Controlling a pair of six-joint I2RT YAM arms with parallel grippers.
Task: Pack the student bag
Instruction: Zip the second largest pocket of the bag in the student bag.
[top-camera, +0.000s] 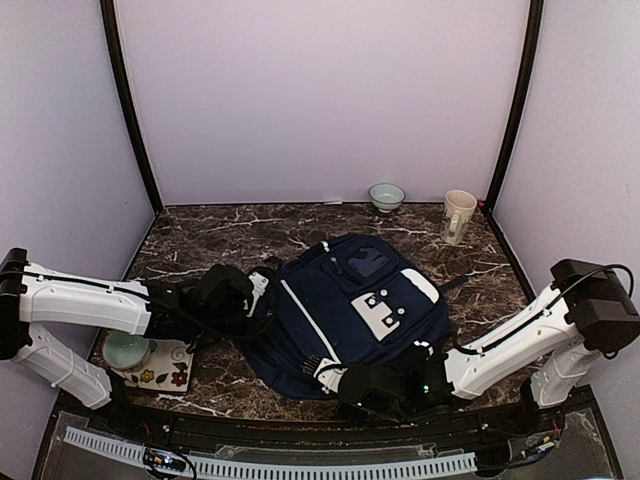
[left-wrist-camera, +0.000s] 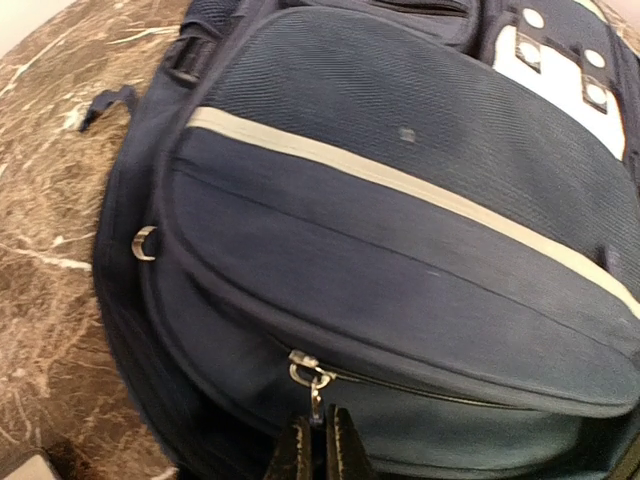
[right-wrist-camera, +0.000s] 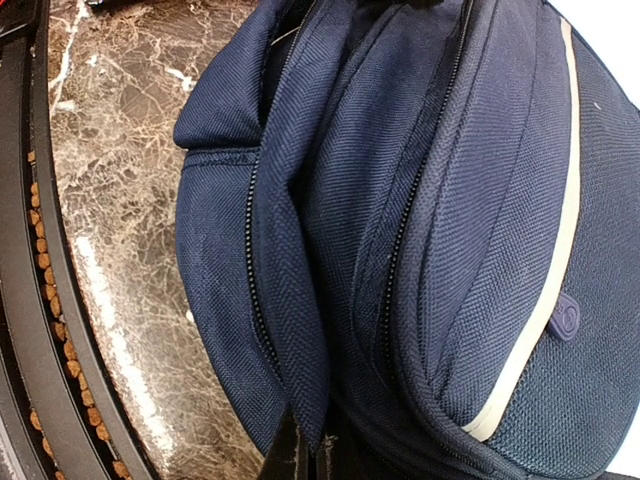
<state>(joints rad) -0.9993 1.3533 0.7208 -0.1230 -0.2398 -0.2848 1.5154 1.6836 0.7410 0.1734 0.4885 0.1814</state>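
Observation:
The navy-blue student bag (top-camera: 350, 310) with white stripes and a dotted white patch lies flat in the middle of the marble table. My left gripper (top-camera: 262, 292) is at the bag's left side, shut on a metal zipper pull (left-wrist-camera: 317, 397) of a compartment; the fingers (left-wrist-camera: 345, 450) pinch the pull from below. My right gripper (top-camera: 352, 385) is at the bag's near edge, shut on a fold of the bag's fabric (right-wrist-camera: 315, 400) beside an open zipper track (right-wrist-camera: 255, 290). The bag fills both wrist views (left-wrist-camera: 400, 200) (right-wrist-camera: 430, 220).
A green bowl (top-camera: 127, 350) sits on a floral mat (top-camera: 165, 367) at the near left. A small bowl (top-camera: 386, 197) and a cream mug (top-camera: 457, 216) stand at the back right. A black rail (right-wrist-camera: 40, 330) runs along the table's near edge.

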